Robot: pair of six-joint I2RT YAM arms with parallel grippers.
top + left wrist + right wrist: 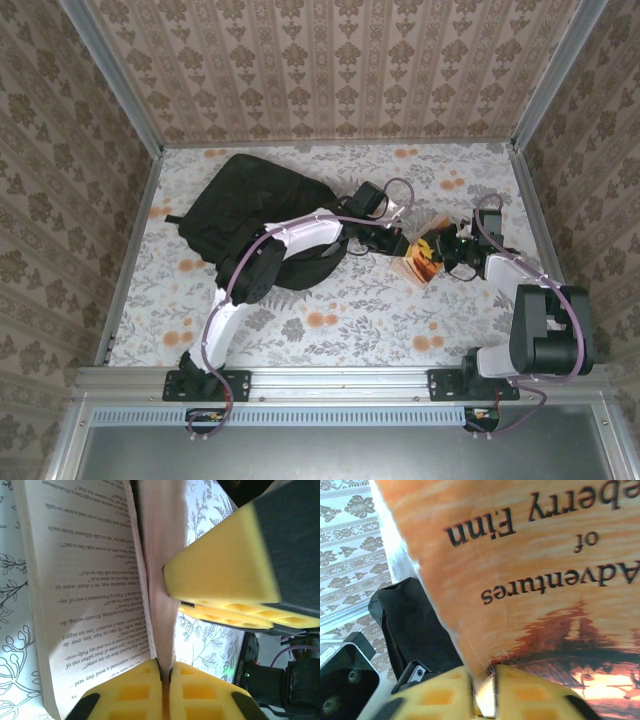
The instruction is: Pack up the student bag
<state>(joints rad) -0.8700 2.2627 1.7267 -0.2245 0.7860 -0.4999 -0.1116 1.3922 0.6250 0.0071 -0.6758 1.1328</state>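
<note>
Plainly, the left gripper [165, 680] was clamped on the book [90, 595]. Its yellow pads were pressed together on the page block beside the spine, with printed pages fanned open to one side. The right gripper [483, 690] faced it from the other side of the same book. Its pads stood slightly apart with the lower edge of the orange cover at the gap, and I could not tell whether they pressed on it.

The student bag [245, 200] lay on the table [330, 320] at far left of centre, well to the left of both grippers and apart from the book. In the overhead view the book hung between the two grippers, right of the bag's right edge. From the right wrist camera a fold of the bag's black fabric showed beyond the cover's edge.

The left arm [300, 235] reached from its base diagonally over the bag's near right part, so its white link and purple cable covered that corner. The floral tablecloth around the bag was otherwise bare, and the patterned walls [330, 70] closed in the far and side edges.

The bag lay flat. Its long axis ran obliquely, from the far left toward the near right. A strap end stuck out at its left side. Which end was the top, and where the opening sat, I could not make out.
</note>
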